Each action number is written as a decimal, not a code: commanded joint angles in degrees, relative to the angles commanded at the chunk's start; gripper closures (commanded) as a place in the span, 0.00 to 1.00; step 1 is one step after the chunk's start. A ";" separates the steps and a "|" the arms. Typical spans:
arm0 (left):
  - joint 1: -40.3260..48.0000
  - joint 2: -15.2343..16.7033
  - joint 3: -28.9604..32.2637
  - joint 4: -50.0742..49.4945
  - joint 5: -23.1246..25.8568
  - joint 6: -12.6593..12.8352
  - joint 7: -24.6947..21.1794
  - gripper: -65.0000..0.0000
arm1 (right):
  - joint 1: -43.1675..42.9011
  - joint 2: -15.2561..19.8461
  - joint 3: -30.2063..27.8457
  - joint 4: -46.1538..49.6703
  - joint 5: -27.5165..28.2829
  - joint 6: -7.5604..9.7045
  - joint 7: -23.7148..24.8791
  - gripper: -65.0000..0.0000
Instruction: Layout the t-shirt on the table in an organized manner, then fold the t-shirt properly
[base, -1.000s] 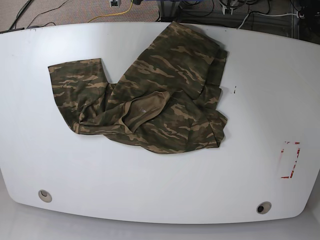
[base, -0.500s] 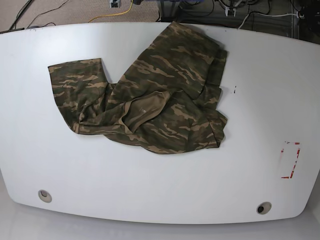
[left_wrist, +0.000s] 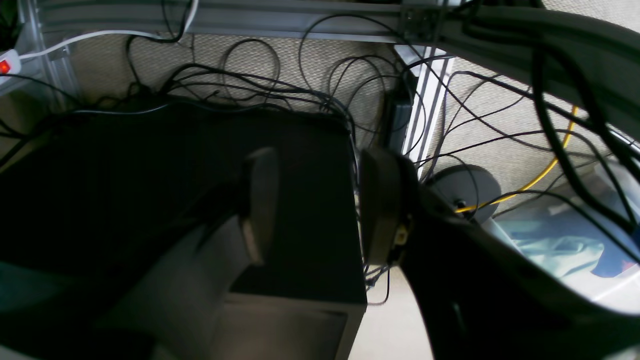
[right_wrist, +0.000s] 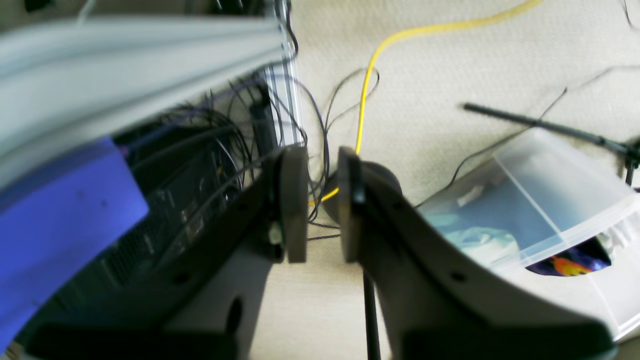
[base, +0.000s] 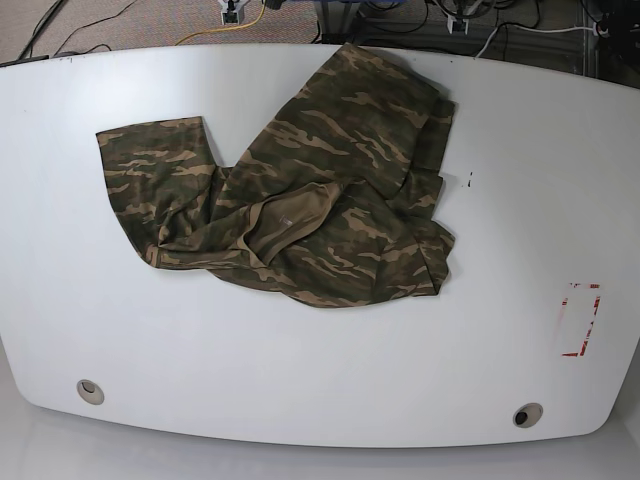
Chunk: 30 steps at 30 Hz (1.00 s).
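My left tool has its two fingers wide apart, and there is nothing between them. It is not over the tabletop. It points at a dark box on the floor with a lot of black wires behind it. A yellow wire runs along the floor on one side. My right tool has its fingers close together with only a small gap, and it holds nothing too. It also hangs over the floor, with a yellow cable and a clear plastic bin under it. A blue thing shows off to the side. From the base view I can see only the tips of both tools, at the top edge. The t-shirt lies alone on the white tabletop. It is bunched up and not flat. Most of it sits in the middle, and it reaches up to the far edge. One sleeve sticks out flat toward the left edge of the picture. The tan inside of the collar shows near the middle of the shirt, and the cloth around it is folded over itself. A red tape outline is near the right edge, well apart from the shirt. There is a round hole near the near left corner and another hole near the near right corner.
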<state>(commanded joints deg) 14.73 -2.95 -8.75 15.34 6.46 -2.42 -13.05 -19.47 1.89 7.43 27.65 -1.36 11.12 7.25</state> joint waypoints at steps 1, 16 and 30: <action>0.00 -0.09 0.00 0.00 0.00 0.00 -1.05 0.63 | -0.53 -0.09 0.00 0.00 0.00 0.00 0.62 0.86; 8.00 -1.58 -0.26 9.93 -0.18 0.00 -6.51 0.63 | -12.84 -2.20 0.09 17.32 0.26 0.00 1.67 0.86; 25.93 -1.67 -0.26 35.96 -0.26 0.00 -6.51 0.63 | -29.98 -3.87 0.18 41.93 0.35 0.00 1.67 0.86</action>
<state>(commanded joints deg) 40.66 -4.62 -9.01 51.30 6.20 -2.42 -19.56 -49.45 -1.98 7.60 69.58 -1.01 11.12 8.92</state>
